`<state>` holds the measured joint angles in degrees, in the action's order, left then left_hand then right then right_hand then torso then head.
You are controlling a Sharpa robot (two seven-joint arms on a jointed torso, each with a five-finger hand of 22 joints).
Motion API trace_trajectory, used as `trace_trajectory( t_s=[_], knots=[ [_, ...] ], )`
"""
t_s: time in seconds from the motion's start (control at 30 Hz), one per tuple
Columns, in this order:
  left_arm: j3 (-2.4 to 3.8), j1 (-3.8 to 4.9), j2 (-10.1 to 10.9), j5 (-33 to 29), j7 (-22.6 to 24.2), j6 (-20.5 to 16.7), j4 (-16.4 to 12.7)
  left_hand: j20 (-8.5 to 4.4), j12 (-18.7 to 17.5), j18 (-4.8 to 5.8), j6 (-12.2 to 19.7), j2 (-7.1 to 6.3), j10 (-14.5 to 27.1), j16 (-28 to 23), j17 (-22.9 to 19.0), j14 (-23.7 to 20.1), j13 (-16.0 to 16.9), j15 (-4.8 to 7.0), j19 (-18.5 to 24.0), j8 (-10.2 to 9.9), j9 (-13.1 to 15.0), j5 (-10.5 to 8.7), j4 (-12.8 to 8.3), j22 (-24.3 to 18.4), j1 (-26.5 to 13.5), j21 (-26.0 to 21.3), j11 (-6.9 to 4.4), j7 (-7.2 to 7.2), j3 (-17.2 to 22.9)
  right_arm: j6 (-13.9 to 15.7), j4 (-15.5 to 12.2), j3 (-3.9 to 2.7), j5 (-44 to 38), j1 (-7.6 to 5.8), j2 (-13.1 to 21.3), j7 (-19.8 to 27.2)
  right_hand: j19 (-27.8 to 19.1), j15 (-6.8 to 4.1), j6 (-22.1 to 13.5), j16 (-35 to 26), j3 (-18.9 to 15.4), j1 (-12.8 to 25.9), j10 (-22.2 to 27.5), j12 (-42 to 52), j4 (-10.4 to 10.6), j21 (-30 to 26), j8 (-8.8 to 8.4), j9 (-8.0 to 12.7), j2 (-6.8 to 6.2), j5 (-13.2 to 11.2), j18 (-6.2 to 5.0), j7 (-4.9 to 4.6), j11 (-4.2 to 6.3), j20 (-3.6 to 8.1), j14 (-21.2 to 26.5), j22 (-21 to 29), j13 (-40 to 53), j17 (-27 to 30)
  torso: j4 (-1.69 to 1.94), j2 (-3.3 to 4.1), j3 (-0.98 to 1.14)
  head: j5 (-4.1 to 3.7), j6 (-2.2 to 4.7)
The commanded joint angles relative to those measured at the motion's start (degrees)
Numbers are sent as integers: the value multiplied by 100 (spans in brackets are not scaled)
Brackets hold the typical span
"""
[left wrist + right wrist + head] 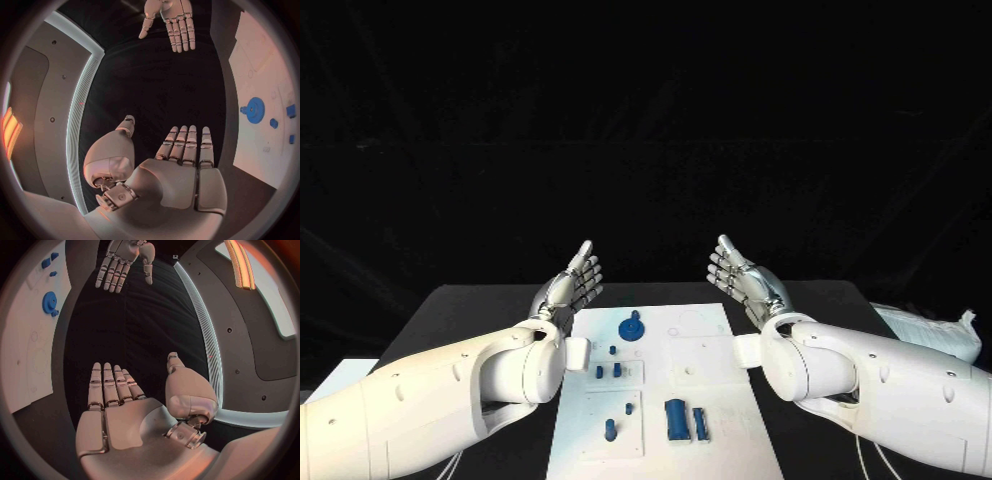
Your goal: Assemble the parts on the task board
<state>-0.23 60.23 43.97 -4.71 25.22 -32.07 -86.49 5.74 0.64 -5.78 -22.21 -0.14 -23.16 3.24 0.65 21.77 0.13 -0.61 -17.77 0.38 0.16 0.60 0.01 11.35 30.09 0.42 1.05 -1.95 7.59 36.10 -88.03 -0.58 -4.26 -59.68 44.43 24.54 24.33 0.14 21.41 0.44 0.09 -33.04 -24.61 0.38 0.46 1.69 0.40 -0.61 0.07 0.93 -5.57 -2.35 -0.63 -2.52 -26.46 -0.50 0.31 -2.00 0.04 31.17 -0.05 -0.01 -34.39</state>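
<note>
The silver left hand (570, 284) and silver right hand (744, 281) flank the white rectangular task board (678, 325), fingers straight, grasping nothing. A round blue gear part (632, 327) lies on the board

Black table (473, 310) w/ dark backdrop behind. Crumpled white plastic bag (935, 330) lies at table's right edge, approx. mid-depth. 1 flat white sheet (341, 375) sits off table's near-left corner, partly cut off.

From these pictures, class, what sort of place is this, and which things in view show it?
Probably a robot test bench in a lab: a black table against a dark backdrop, a white task board with small blue parts, and two open robot hands, left hand and right hand.
</note>
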Motion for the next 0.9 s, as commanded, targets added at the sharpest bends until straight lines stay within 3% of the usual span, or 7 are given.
trace_trajectory(
  t_s=[0.03,0.07,0.23,0.27,0.53,0.57,0.9],
  knots=[
    [16,-5,37,396,395,-967,-188,-574,-64,172,708,14,738,-324,-65,-695,-13,61,564,-38,-16,-60,-1,-363,-960,-42,-105,195,-241,734,-140,37,393,-33,19,491,-774,-14,-683,-44,-9,1053,785,-38,-46,-169,-40,61,-7,-93,557,235,63,252,845,50,-31,200,-4,1,5,1,2],
    [18,-5,47,417,413,-1034,-233,-574,-64,578,767,14,798,-324,-65,-752,-13,61,608,-38,-16,-60,-1,-392,-1040,-42,-105,195,-261,767,-166,47,409,-41,23,508,-839,-14,-741,-44,-9,1141,849,-38,-46,-169,-40,61,-7,-93,557,235,63,252,915,50,-31,200,-4,1,5,1,2],
    [23,-6,72,471,458,-1205,-346,-574,-64,578,1054,14,1099,-324,-65,-1033,-13,61,829,-38,-16,-60,-1,-539,-1427,-42,-105,195,-355,801,-193,58,426,-48,26,525,-1157,-14,-1020,-44,-9,1570,1169,-38,-46,-169,-40,61,-7,-93,557,235,63,252,1256,50,-31,200,-4,1,5,1,2],
    [23,-6,72,471,458,-1205,-346,-574,-64,578,1094,14,1142,-324,-65,-1073,-13,61,864,-38,-16,-60,-1,-559,-1480,-42,-105,195,-759,801,-193,58,426,-48,26,525,-1198,-14,-1057,-44,-9,1629,1213,-38,-46,-169,-40,61,-7,-93,557,235,63,252,1305,50,-31,200,-4,1,5,1,2],
    [23,-6,72,471,458,-1205,-346,-574,-64,578,1414,14,1473,-324,-65,-1385,-13,61,1120,-38,-16,-60,-1,-721,-1912,-42,-105,195,-759,801,-193,58,426,-48,26,525,-1545,-14,-1360,-44,-9,2095,1565,-38,-46,-169,-40,61,-7,-93,557,235,63,252,1683,50,-31,200,-4,1,5,1,2],
    [23,-6,72,471,458,-1205,-346,-574,-64,578,1446,14,1505,-324,-65,-1414,-13,61,1140,-38,-16,-60,-1,-1135,-1955,-42,-105,195,-759,801,-193,58,426,-48,26,525,-1579,-14,-1393,-44,-9,2142,1595,-38,-46,-169,-40,61,-7,-93,557,235,63,252,1716,50,-31,200,-4,1,5,1,2],
    [23,-6,72,471,458,-1205,-346,-574,-64,578,1711,14,1792,-324,-65,-1679,-13,61,1345,-38,-16,-60,-1,-1135,-2327,-42,-105,195,-759,801,-193,58,426,-48,26,525,-1874,-14,-1649,-44,-9,2544,1898,-38,-46,-169,-40,61,-7,-93,557,235,63,252,2036,50,-31,200,-4,1,5,1,2]
  ],
)
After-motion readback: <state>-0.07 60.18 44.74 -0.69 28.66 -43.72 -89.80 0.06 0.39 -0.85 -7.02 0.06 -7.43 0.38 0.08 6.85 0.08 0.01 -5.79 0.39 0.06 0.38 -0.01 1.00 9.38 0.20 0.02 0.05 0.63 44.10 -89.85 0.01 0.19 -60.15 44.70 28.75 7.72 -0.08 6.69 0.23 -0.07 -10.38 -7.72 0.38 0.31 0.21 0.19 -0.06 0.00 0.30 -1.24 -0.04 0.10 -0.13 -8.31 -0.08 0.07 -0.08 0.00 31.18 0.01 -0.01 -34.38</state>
